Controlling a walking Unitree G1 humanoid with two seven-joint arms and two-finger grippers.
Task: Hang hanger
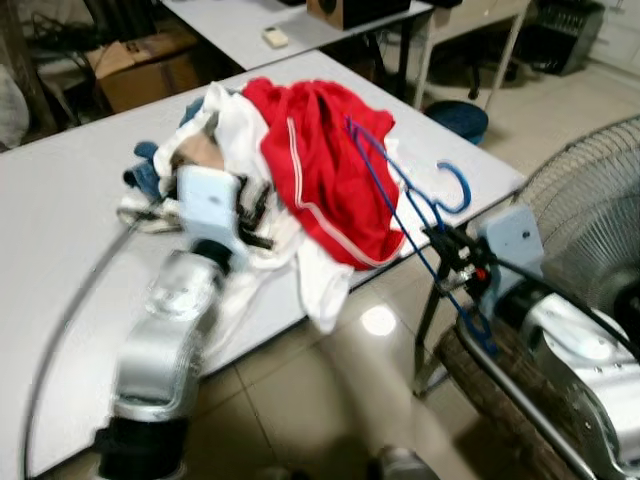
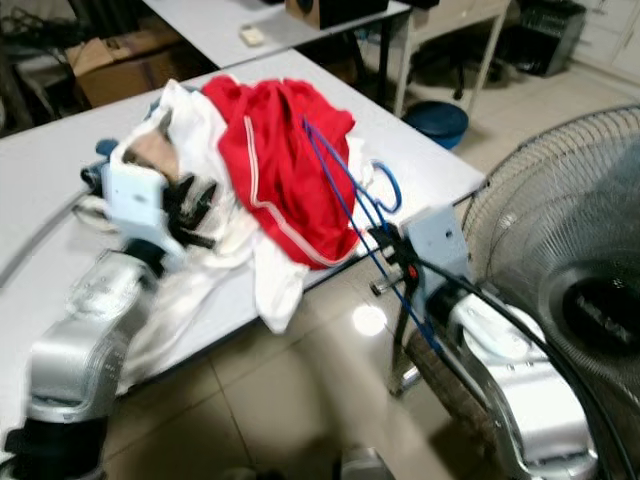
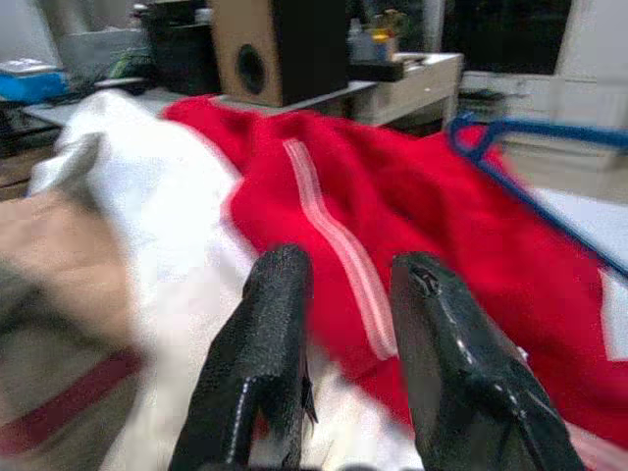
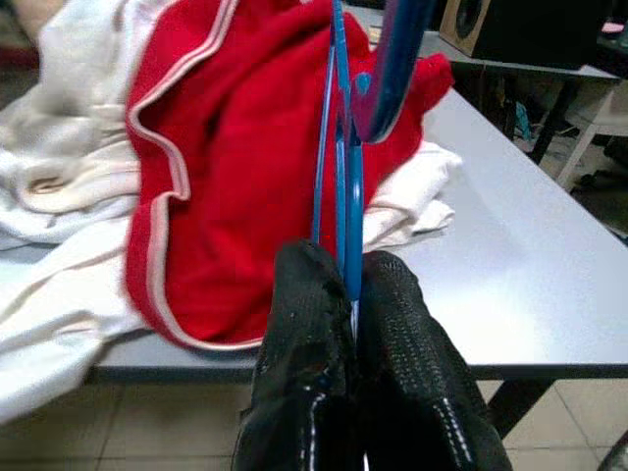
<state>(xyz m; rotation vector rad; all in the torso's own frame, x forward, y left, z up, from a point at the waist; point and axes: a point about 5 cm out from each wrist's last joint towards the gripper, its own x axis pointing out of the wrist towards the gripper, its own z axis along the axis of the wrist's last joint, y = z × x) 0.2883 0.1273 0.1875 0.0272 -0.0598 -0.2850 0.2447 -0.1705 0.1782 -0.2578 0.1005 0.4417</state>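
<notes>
A blue wire hanger point(image 1: 410, 200) stands tilted off the table's near right corner, its hook point(image 1: 455, 185) over the tabletop and its far end in the air above a red garment point(image 1: 325, 165). My right gripper point(image 1: 452, 258) is shut on the hanger's shoulder, by the base of the hook; the right wrist view shows the fingers point(image 4: 314, 324) pinching the blue wire point(image 4: 339, 147). The red garment lies on a heap of white clothes point(image 1: 235, 130). My left gripper point(image 3: 343, 324) is open, hovering over the white cloth just beside the red garment point(image 3: 412, 196), with nothing between its fingers.
The grey table point(image 1: 60, 200) holds the clothes heap. A standing fan point(image 1: 600, 220) is close at my right. A blue basin point(image 1: 458, 118) sits on the floor beyond the table corner. A second table point(image 1: 250, 25) and a cardboard box point(image 1: 145, 65) stand farther back.
</notes>
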